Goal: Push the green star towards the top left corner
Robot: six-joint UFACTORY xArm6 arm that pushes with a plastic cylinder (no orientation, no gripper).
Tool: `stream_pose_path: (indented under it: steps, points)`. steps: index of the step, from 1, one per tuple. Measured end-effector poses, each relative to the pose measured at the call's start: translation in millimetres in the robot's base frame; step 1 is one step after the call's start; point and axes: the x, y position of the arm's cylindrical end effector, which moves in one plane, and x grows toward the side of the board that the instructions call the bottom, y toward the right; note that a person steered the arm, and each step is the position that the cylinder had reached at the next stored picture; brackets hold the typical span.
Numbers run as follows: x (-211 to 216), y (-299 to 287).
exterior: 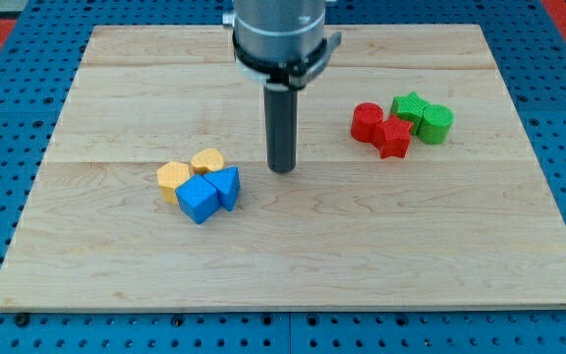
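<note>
The green star [409, 106] lies at the view's right, in a cluster with a green cylinder [436, 123] on its right, a red cylinder [367, 121] on its left and a red star [394, 137] below it. My tip [282, 168] is at the board near the middle, well left of the green star and apart from it. It is just right of the yellow and blue blocks.
Left of the tip sit a yellow hexagon [173, 178], a yellow heart-like block [207, 160], a blue cube [198, 199] and a blue triangle [226, 184], touching one another. The wooden board [116, 79] lies on a blue pegboard.
</note>
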Motion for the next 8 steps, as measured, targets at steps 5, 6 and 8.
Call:
stream_pose_path:
  steps: [5, 6, 8]
  points:
    - [-89, 188]
    - [-118, 134]
    - [-174, 13]
